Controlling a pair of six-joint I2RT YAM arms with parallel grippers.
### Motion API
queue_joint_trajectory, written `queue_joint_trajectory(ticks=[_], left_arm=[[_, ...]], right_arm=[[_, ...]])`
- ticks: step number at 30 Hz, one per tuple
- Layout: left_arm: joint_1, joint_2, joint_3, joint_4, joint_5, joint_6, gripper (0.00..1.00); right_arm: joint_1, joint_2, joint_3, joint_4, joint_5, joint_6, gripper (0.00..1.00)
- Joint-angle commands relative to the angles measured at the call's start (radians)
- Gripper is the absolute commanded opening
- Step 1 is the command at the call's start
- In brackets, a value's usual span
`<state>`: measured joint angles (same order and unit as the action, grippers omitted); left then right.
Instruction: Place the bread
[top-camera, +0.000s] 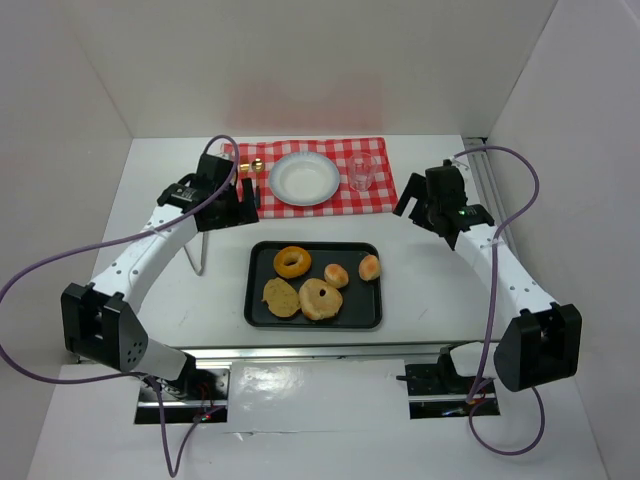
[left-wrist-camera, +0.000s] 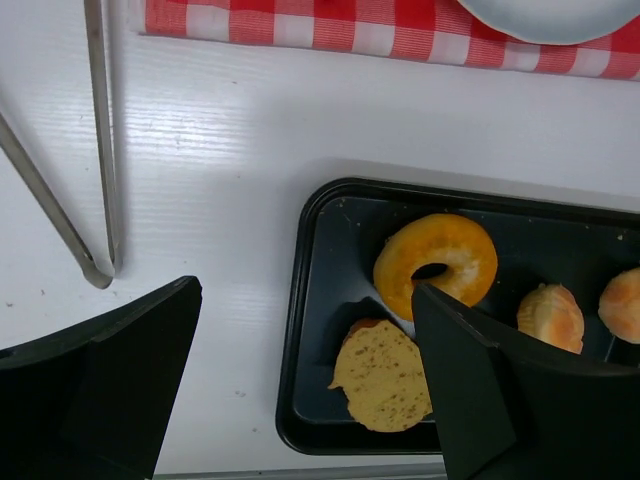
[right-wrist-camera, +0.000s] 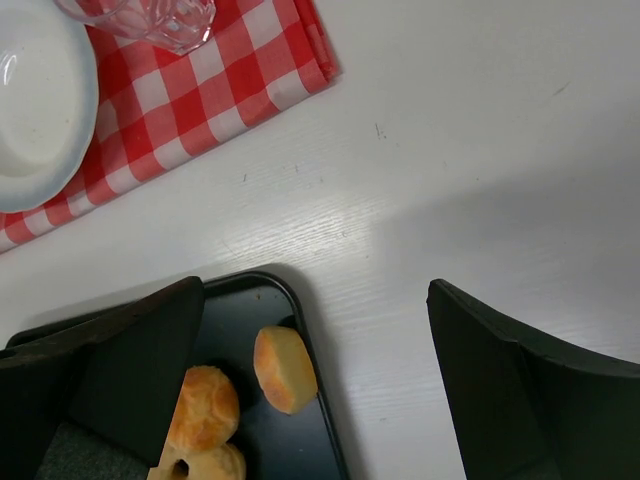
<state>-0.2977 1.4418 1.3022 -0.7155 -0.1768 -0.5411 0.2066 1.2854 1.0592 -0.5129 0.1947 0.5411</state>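
The bread (top-camera: 321, 299), a large pale-tan bun with a small dark hole, lies in the front middle of the black tray (top-camera: 362, 305). Only its edge shows at the bottom of the right wrist view (right-wrist-camera: 215, 462). In the left wrist view my finger hides it. My left gripper (top-camera: 240, 206) hovers open and empty above the table by the tray's far left corner (left-wrist-camera: 305, 288). My right gripper (top-camera: 416, 206) hovers open and empty beyond the tray's far right corner (right-wrist-camera: 316, 288).
In the tray are an orange-brown donut (top-camera: 292, 262), a flat tan slice (top-camera: 281, 297) and two small rolls (top-camera: 336, 275) (top-camera: 369, 267). A white plate (top-camera: 304, 178) and a glass (top-camera: 361, 171) stand on a red checked cloth (top-camera: 383, 195). Metal tongs (top-camera: 195, 250) lie left of the tray.
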Motion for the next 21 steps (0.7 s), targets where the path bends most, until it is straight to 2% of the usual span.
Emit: queue_joint_trajectory(ticks=[1, 5, 6, 11, 14, 21], left_arm=[[0.008, -0.031, -0.007, 0.059, 0.071, 0.040, 1.00], [0.008, -0.003, -0.007, 0.070, 0.080, 0.087, 1.00], [0.008, 0.006, -0.007, 0.070, 0.054, 0.051, 1.00], [0.121, 0.015, -0.020, 0.034, 0.023, 0.026, 1.00], [0.208, 0.015, -0.078, 0.034, 0.082, 0.026, 1.00], [0.296, 0.084, -0.118, 0.034, 0.048, -0.005, 1.00]], right_arm=[[0.008, -0.009, -0.014, 0.020, 0.020, -0.012, 1.00], [0.008, 0.000, -0.015, 0.020, 0.031, -0.021, 1.00], [0.008, 0.015, -0.004, 0.010, 0.031, -0.021, 1.00], [0.008, 0.023, -0.004, -0.010, 0.019, -0.021, 1.00], [0.008, -0.009, -0.016, 0.019, -0.006, -0.021, 1.00], [0.008, -0.032, -0.039, 0.028, -0.029, -0.021, 1.00]])
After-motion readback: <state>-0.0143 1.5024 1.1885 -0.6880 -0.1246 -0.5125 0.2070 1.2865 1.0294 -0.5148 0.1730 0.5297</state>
